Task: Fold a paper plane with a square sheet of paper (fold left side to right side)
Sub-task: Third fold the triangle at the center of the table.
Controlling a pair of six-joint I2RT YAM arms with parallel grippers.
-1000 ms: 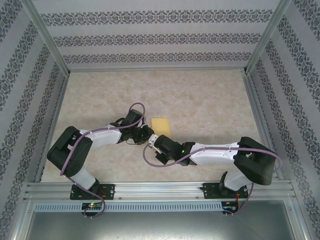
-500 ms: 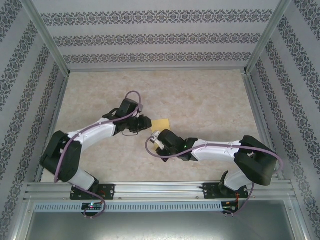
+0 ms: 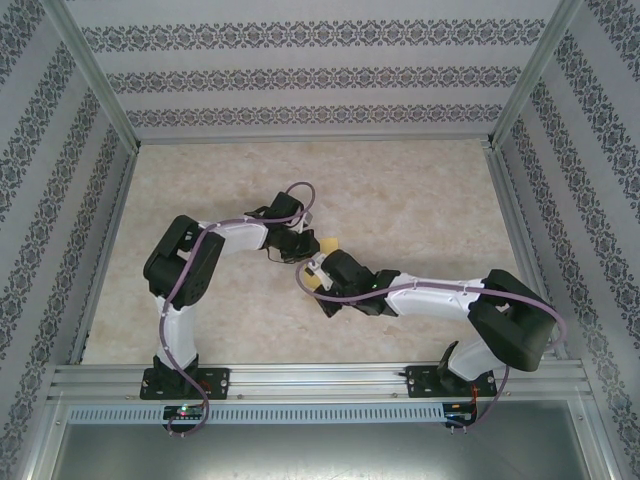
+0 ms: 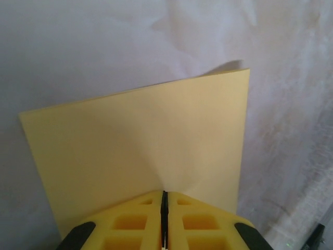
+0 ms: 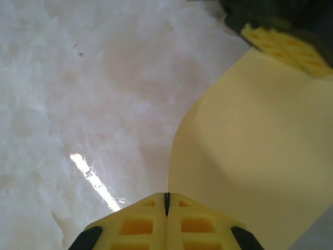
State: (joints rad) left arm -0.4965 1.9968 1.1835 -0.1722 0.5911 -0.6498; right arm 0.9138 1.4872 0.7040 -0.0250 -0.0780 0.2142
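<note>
The square sheet of paper [image 4: 140, 140] is plain yellow-orange and lifted off the table in a curve. My left gripper [image 4: 164, 194] is closing on its near edge, and creases fan out from the fingertips. My right gripper [image 5: 167, 197] is shut on another edge of the sheet [image 5: 255, 151], with the left gripper's yellow fingers [image 5: 286, 47] beyond it. From above, the left gripper [image 3: 305, 247] and right gripper [image 3: 313, 272] nearly meet mid-table. Only slivers of the paper [image 3: 328, 242] peek out between them. The paper plane is not yet finished.
The marbled beige table [image 3: 420, 190] spreads wide on all sides of the arms. Aluminium rails [image 3: 320, 378] run along the near edge, and patterned walls [image 3: 300, 75] close in the back and sides.
My left arm has swung right, its gripper has come over the sheet close to the right gripper, and its jaws are closing. The sheet, flat and visible before, is now mostly covered.
</note>
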